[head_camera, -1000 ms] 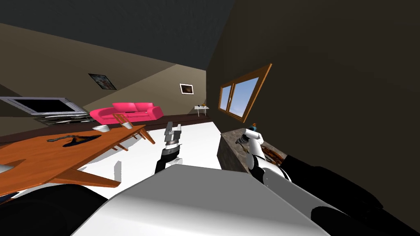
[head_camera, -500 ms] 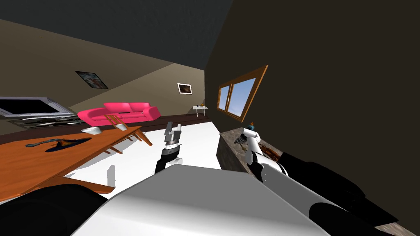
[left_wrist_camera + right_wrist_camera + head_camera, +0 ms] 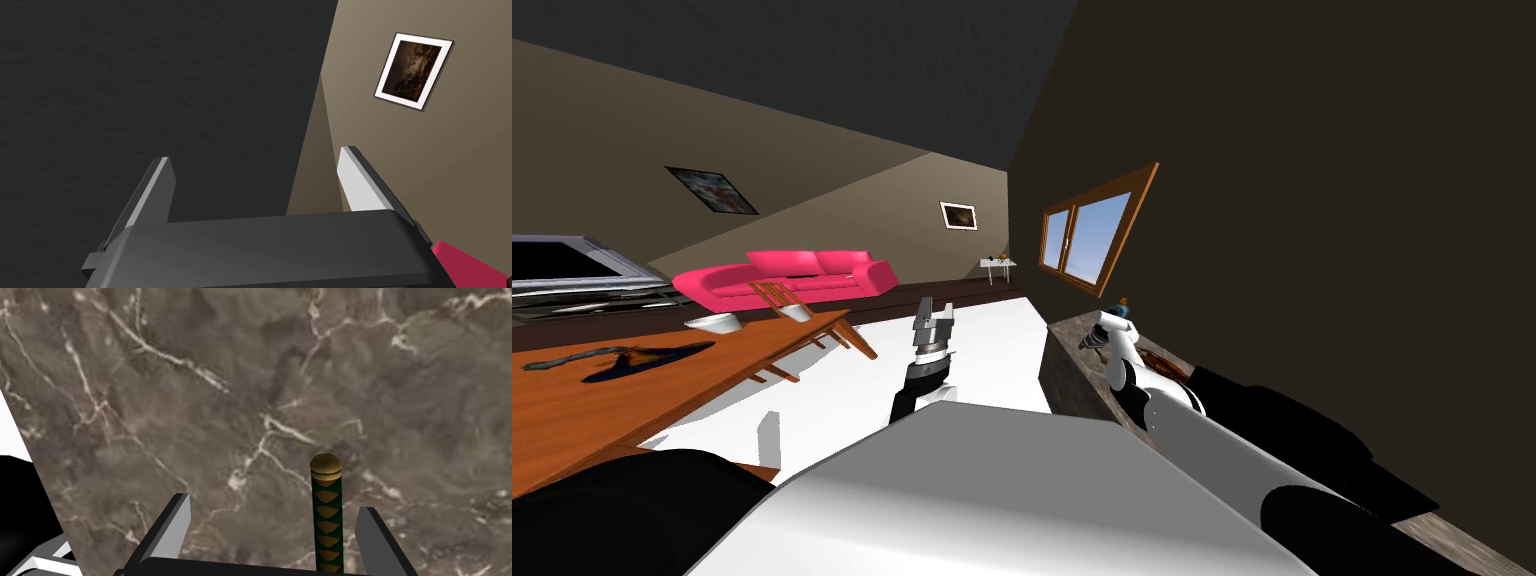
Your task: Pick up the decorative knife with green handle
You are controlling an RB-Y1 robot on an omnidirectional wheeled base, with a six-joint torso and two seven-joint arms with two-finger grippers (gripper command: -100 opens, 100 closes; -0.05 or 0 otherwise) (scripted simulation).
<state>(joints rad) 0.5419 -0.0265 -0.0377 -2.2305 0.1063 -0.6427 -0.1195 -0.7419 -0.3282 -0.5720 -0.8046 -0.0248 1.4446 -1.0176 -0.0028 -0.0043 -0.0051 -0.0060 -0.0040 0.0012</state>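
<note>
The decorative knife lies flat on a brown, white-veined marble top, which in the head view is the low ledge at the right of the room, under the window on the dark wall. What shows of the knife is its green handle, wrapped with a gold diamond pattern and capped by a round gold pommel. The rest runs back out of sight behind the gripper's body. The right gripper hangs over it with its 2 fingers spread wide. The handle sits between them, much closer to 1 finger than to the other and touching neither. The left gripper is held up in mid-room, also spread and holding nothing. The knife is probably light, stiff and slim. The wrap should give the blades some bite, while the smooth pommel would likely slip. The best hold looks to be across the wrapped handle, back from the pommel, after centring the hand. On hard stone the fingertips must reach nearly to the slab, and the unseen blade end may droop once lifted.
</note>
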